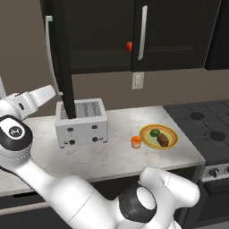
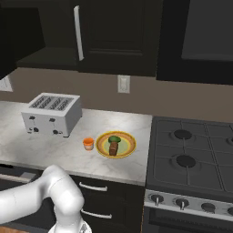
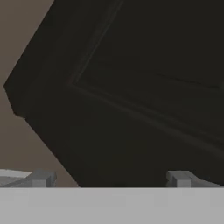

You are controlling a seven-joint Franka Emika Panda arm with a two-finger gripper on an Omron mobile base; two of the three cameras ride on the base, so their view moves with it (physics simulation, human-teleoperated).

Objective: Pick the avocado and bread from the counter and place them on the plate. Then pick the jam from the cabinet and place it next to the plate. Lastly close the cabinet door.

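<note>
Two foods, the avocado (image 1: 154,133) and bread (image 1: 163,140), already lie on the plate (image 1: 172,133) with the jam (image 1: 136,142) just beside it on the bench (image 1: 112,156), so the end effector (image 3: 109,179), fingers apart and empty, faces the open cabinet door (image 1: 65,58) to push it shut.

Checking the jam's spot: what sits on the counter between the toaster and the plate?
The jam, beside the plate, right of the toaster; left base view.

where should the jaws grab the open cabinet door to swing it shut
Grip the cabinet door by its long vertical silver bar handle, jaws closing across the bar from the door's front face. The bar stands proud of the flat panel near its free edge, far from the hinge. The gripper is open.
</note>
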